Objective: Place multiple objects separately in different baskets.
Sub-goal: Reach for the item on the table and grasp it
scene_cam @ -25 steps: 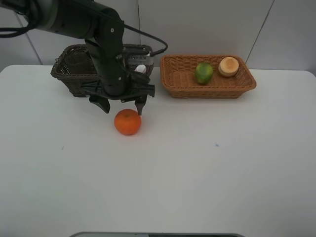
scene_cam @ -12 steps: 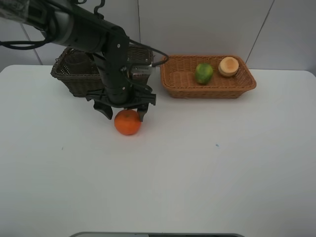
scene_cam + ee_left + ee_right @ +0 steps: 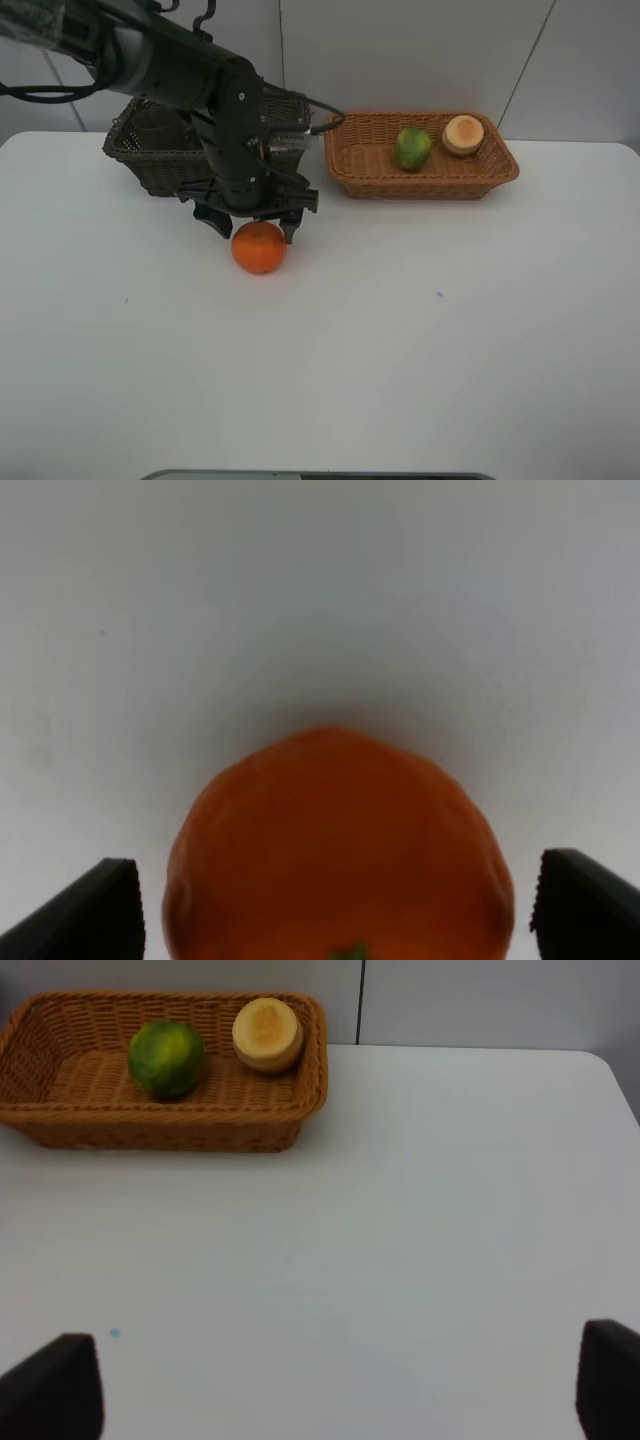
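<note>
An orange (image 3: pixel 259 248) lies on the white table in front of the dark brown basket (image 3: pixel 140 150). My left gripper (image 3: pixel 252 228) hangs open just over the orange, one finger on each side of it. In the left wrist view the orange (image 3: pixel 338 850) fills the space between the two fingertips (image 3: pixel 85 910), which stand apart from it. The light tan basket (image 3: pixel 370 180) holds a green fruit (image 3: pixel 412 147) and a peach-like fruit (image 3: pixel 463 134). My right gripper (image 3: pixel 330 1385) is open over bare table, nearer than that basket (image 3: pixel 160 1138). The left arm hides much of the dark basket's inside.
The two baskets stand side by side along the table's far edge, by the wall. The left arm (image 3: pixel 230 120) reaches over the dark basket's right end. White table (image 3: pixel 420 360) stretches to the front and right.
My left gripper has come down and slightly forward, so its open fingers now straddle the top of the orange. The orange and the fruits in the tan basket have not moved.
</note>
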`<state>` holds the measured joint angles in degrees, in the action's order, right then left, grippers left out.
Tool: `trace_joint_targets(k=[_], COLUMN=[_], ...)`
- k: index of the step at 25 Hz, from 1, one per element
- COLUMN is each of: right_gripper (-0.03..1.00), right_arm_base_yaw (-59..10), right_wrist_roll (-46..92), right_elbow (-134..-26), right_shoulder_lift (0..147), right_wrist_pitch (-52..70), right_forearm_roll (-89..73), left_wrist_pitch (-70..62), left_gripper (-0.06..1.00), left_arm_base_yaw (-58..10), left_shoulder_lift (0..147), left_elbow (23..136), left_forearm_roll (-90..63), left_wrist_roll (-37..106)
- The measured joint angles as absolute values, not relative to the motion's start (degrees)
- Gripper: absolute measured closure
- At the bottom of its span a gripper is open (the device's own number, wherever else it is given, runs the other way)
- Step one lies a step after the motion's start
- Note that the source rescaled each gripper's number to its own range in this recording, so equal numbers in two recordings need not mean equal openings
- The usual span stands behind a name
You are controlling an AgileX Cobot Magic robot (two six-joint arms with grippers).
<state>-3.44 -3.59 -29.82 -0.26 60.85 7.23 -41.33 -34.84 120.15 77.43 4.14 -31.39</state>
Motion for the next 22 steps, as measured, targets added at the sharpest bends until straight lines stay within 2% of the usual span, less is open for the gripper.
trace_joint_targets(k=[19, 22], right_gripper=[-0.03, -0.03], right_arm_base_yaw=[-3.44, -3.44], right_wrist_roll=[-3.59, -3.59], right_elbow=[-29.82, -29.82], right_shoulder_lift=[-0.26, -0.26], right_wrist_pitch=[60.85, 60.85], right_forearm_roll=[7.23, 7.23], left_wrist_pitch=[-40.48, -40.05], left_gripper=[-0.05, -0.03], left_arm_base_yaw=[-34.84, -34.84], left_shoulder_lift=[124.06, 124.06], left_elbow=[77.47, 77.47], left_forearm_roll=[3.41, 3.22], left_wrist_roll=[-28.86, -28.46])
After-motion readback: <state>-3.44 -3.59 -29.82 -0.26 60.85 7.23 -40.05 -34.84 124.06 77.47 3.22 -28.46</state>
